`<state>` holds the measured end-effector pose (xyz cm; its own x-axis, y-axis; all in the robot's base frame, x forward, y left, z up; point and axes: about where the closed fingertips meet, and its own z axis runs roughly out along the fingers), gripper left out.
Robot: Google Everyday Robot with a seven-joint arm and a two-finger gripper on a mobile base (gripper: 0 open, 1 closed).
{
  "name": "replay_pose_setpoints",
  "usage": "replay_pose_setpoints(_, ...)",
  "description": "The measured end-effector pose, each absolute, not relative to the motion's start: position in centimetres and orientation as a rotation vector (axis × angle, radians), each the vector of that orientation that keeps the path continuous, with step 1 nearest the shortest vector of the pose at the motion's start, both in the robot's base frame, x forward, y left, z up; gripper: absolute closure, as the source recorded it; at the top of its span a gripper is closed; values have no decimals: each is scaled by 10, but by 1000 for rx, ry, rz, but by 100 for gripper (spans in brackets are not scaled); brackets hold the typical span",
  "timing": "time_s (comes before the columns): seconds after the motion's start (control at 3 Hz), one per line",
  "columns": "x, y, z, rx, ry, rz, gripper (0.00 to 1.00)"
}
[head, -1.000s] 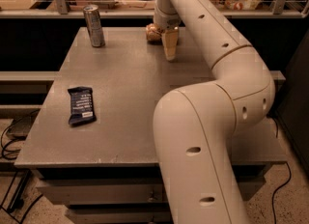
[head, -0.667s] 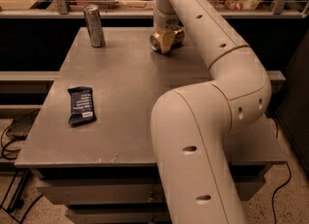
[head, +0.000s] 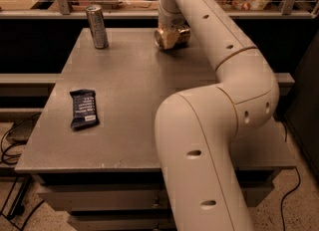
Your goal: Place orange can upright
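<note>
The orange can (head: 168, 39) lies on its side at the far middle of the grey table (head: 134, 100), its silver end facing left. My gripper (head: 173, 32) is at the end of the cream arm that reaches over the table, and it sits right on top of the can, hiding the can's upper part.
A taller slim silver-grey can (head: 96, 26) stands upright at the far left of the table. A dark blue snack bar (head: 83, 108) lies flat at the near left. A shelf with packages runs behind the table. My arm's elbow (head: 244, 90) overhangs the table's right side.
The gripper is closing on the can. One second ago it stood open over the can.
</note>
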<state>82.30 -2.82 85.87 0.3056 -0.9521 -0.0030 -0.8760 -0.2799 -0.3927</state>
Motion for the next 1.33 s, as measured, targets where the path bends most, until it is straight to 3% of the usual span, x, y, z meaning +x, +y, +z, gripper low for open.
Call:
replay_pose_setpoints(0.33, 821, -29, 878, -2194, 1635, -325, 100)
replay_pose_setpoints(1.33, 777, -51, 975, -1905, 1600, -231, 100)
